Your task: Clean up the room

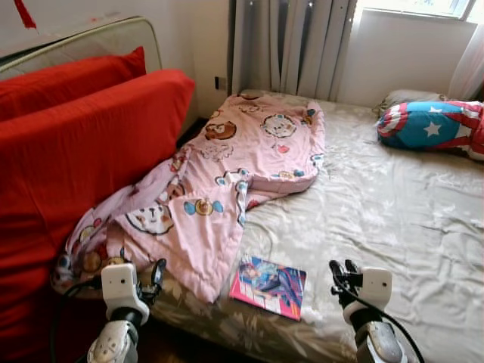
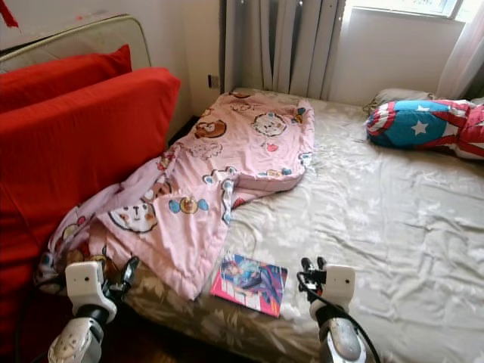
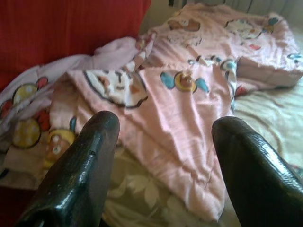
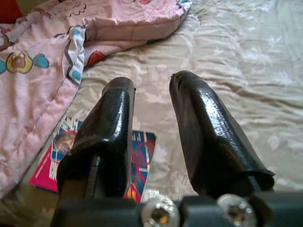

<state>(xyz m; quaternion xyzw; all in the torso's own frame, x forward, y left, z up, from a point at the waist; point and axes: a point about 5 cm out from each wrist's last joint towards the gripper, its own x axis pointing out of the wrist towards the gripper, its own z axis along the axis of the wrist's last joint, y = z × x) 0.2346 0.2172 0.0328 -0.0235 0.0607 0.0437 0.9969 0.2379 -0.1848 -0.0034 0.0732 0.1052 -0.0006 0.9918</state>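
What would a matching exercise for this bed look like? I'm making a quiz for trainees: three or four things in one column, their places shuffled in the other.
Things:
1. blanket
2. book
3. star pillow
4. red cushion

Places:
A. far right of the bed, below the window
B. standing along the bed's left side
C. near the bed's front edge, between the grippers
D. spread over the bed's left half

Pairs: 1-D, 2-C, 3-A, 4-B

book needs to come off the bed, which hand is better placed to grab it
Right, probably. The right hand hovers open just beside the book, which sits under its fingers in the wrist view. The left hand faces the pink blanket.
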